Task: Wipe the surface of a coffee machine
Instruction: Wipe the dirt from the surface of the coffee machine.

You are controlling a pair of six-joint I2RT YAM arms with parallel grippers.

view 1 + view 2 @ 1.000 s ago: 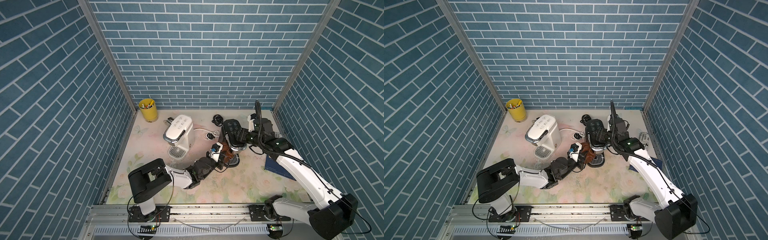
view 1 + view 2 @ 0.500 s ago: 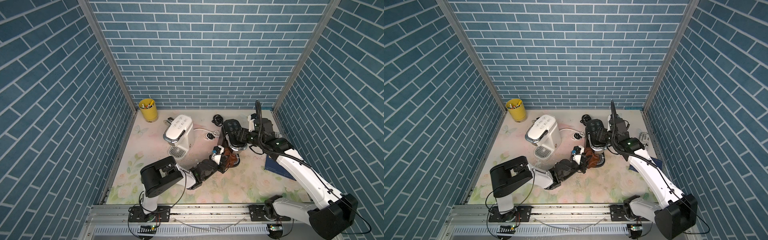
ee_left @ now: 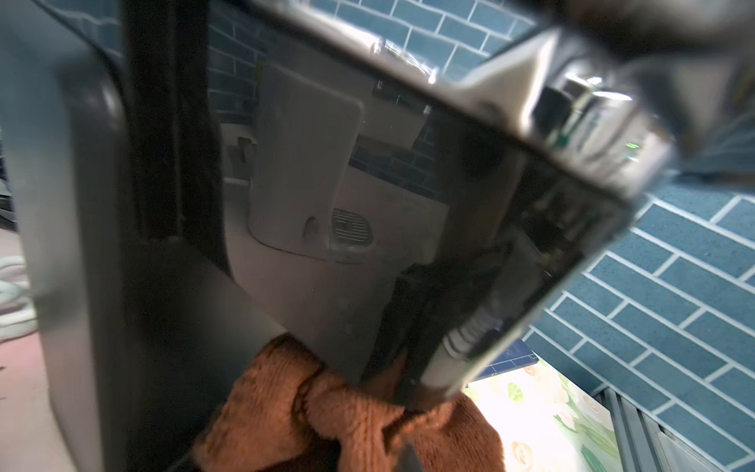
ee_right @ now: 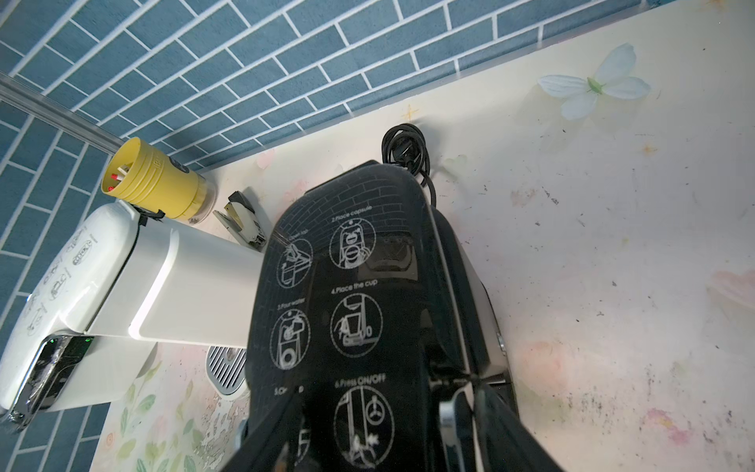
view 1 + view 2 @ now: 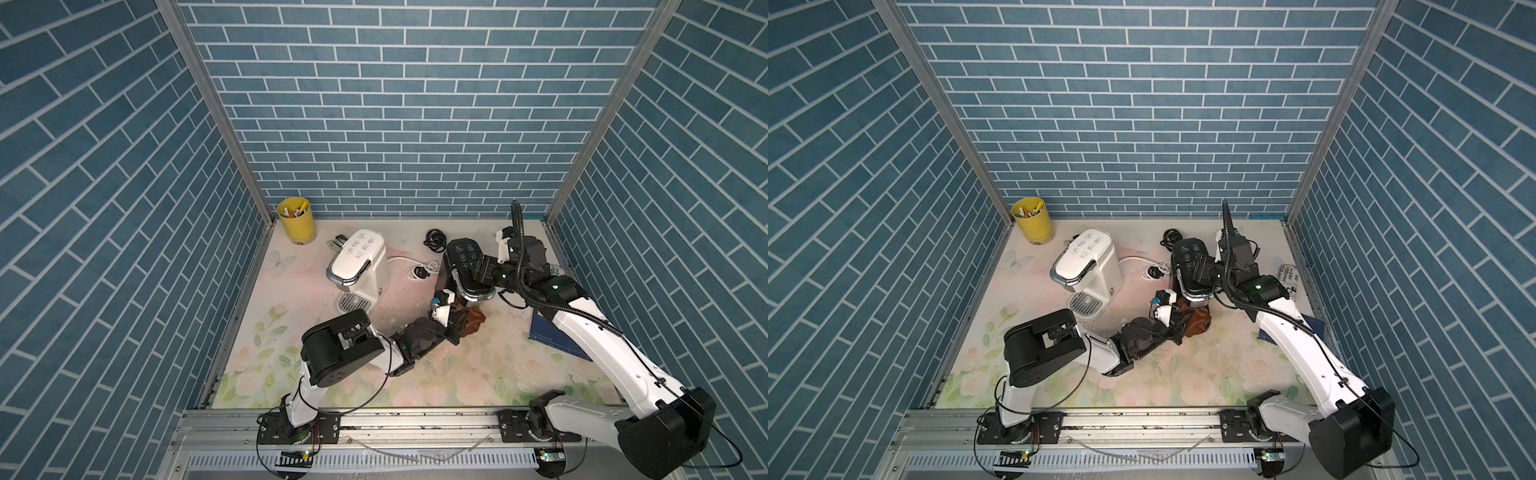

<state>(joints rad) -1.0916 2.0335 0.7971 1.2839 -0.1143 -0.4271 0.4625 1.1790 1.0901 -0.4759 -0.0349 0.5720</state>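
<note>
A black coffee machine (image 5: pixel 465 266) stands at the back right of the floral table (image 5: pixel 478 374), with printed instruction icons on its top (image 4: pixel 359 286). My right gripper (image 4: pixel 380 429) sits astride that top, one finger on each side, part open. A brown knitted cloth (image 5: pixel 473 322) is bunched under the machine's spout end, against its lower front (image 3: pixel 347 412). My left gripper (image 5: pixel 455 322) reaches in low from the left, shut on the cloth. The machine's glossy side (image 3: pixel 327 204) fills the left wrist view.
A white coffee machine (image 5: pixel 357 259) stands left of the black one, its white cord and plug (image 5: pixel 417 272) between them. A yellow pen cup (image 5: pixel 296 218) is in the back left corner. A coiled black cord (image 5: pixel 434 240) and a blue book (image 5: pixel 548 332) lie nearby.
My left arm's shoulder has swung to the right and the cloth has slid a little right along the black machine's base. The right arm has stayed still.
</note>
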